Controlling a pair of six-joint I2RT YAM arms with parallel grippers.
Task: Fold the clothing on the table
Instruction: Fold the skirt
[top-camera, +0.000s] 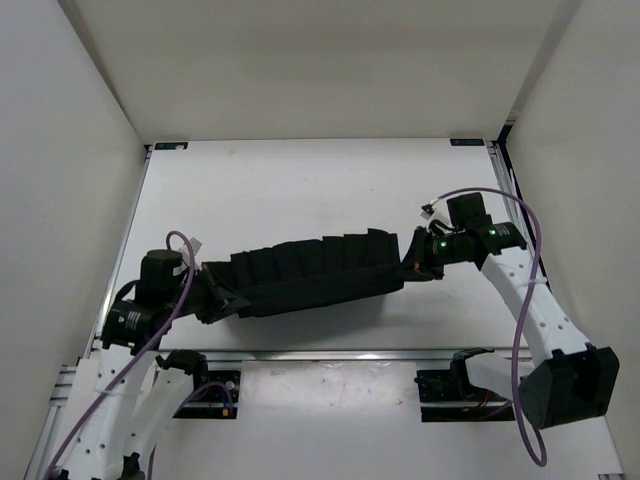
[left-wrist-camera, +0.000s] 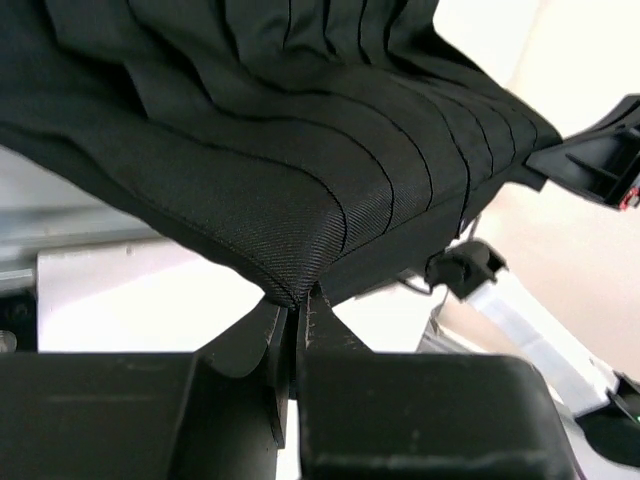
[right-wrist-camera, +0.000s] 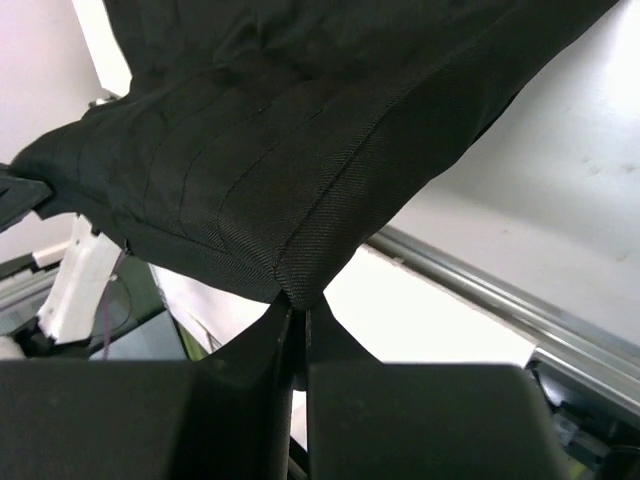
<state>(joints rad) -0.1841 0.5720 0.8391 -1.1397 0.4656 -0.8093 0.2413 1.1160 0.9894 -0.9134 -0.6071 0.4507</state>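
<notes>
The clothing (top-camera: 310, 270) spans the middle of the table (top-camera: 300, 180) as a long black pleated band, running from about 8 o'clock up to 3 o'clock in the top view, its far edge stepped by the pleat ends. The left gripper (top-camera: 213, 297) is at the 8 o'clock end, fingers pressed together on a corner of the fabric. The right gripper (top-camera: 417, 262) is at the 3 o'clock end and pinches the opposite corner just as tightly; the metal rail (top-camera: 340, 353) lies toward 6 o'clock.
</notes>
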